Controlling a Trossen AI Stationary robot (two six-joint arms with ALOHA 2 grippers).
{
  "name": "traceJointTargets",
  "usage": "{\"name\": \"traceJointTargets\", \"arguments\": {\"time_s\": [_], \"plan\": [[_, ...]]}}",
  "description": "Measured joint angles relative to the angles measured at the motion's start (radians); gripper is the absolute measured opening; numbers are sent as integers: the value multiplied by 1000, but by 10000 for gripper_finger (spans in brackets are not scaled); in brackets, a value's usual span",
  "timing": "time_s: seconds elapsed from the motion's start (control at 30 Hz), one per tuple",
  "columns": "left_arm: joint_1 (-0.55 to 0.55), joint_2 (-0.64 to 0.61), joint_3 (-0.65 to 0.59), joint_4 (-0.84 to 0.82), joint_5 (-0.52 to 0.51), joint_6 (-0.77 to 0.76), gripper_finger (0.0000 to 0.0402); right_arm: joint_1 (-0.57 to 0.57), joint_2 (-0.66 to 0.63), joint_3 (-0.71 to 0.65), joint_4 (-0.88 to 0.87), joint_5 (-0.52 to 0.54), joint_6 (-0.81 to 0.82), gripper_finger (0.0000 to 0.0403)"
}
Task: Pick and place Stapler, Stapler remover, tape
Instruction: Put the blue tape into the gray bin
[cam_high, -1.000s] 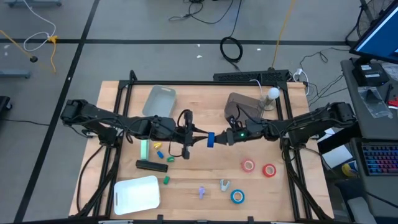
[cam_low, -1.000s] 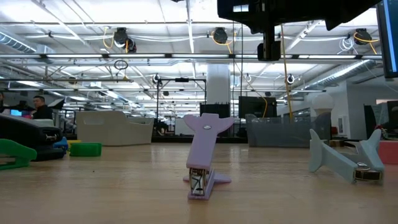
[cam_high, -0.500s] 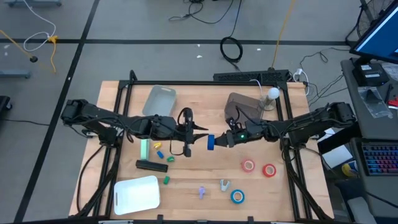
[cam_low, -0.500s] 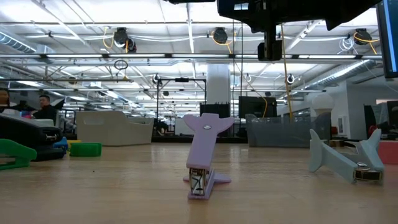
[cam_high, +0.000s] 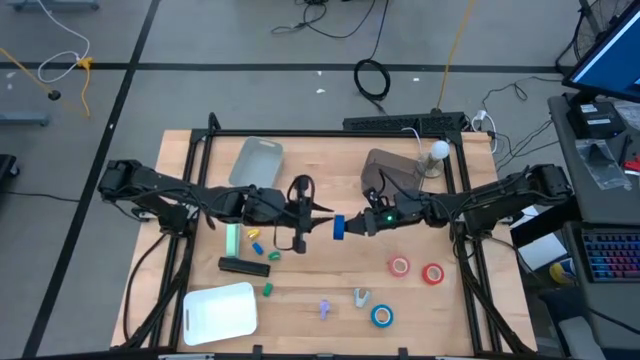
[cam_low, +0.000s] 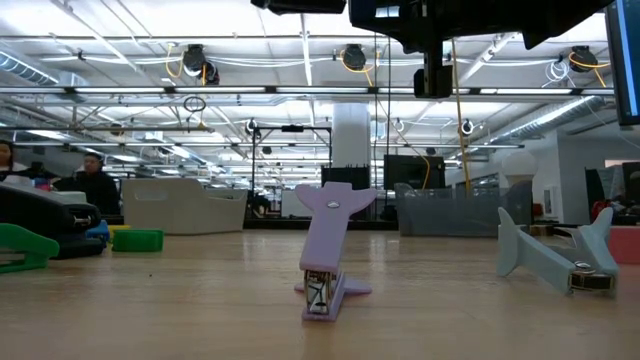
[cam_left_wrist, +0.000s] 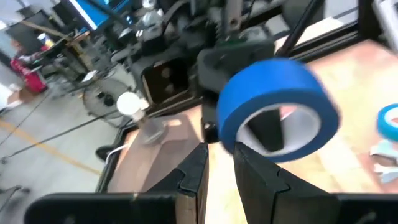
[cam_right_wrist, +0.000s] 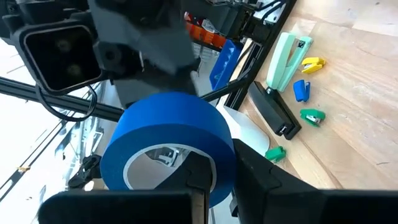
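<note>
A blue roll of tape (cam_high: 340, 226) hangs over the middle of the table, with my right gripper (cam_right_wrist: 224, 171) shut on it. My left gripper (cam_left_wrist: 219, 163) faces it from the table's left. Its fingers stand a narrow gap apart, their tips at the roll's near rim (cam_left_wrist: 229, 144). Two red rolls (cam_high: 400, 266) (cam_high: 432, 273) and another blue roll (cam_high: 382, 316) lie flat at the front right. A black stapler (cam_high: 244, 265) lies at the front left. A purple stapler remover (cam_low: 325, 250) and a grey one (cam_low: 555, 255) stand near the front edge. My right gripper pinches the roll's wall (cam_right_wrist: 214, 155), one finger (cam_left_wrist: 267, 134) inside the ring and the other outside. The fingers come level from the table's right. The roll stands on edge, lifted clear of the table. Whether my left gripper touches the roll, I cannot tell.
A grey tray (cam_high: 258, 160) lies at the back left and a white tray (cam_high: 220, 312) at the front left. A pale green stapler (cam_high: 232, 240) and small yellow, blue and green bits lie between them. A grey object (cam_high: 385, 170) stands at the back right.
</note>
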Motion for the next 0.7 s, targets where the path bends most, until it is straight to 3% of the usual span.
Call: {"name": "traceJointTargets", "arguments": {"time_s": [0.1,0.7], "plan": [[0,0,0,5,50,-4,79,-2,0,0,-12,-2,-3,34],[0,0,0,69,109,-44,79,-2,-2,0,-12,-4,-11,34]]}}
